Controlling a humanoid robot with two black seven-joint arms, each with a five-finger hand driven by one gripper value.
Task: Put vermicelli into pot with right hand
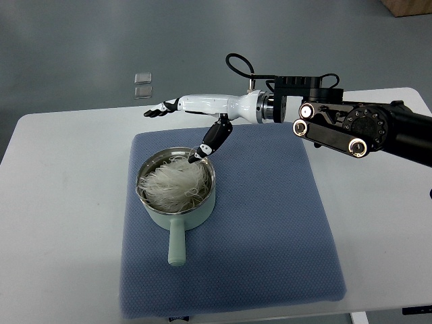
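Right robot hand [177,106] above far rim of pot [178,197], fingers spread, thumb pointing down, holding nothing. Vermicelli [173,183] heaped inside pot on blue mat [270,223]. Release apparently done: lift straight up, avoid snagging strands or nudging rim.

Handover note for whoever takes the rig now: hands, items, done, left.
Right hand: over the far rim of the pot, fingers stretched flat, thumb pointing down at the rim, holding nothing.
Left hand: out of view.
Vermicelli: piled inside the pot, a few strands over the rim.
Pot: on the blue mat, handle toward the robot.
Done: vermicelli appears to be in.
Left: draw the right arm back clear of the pot.
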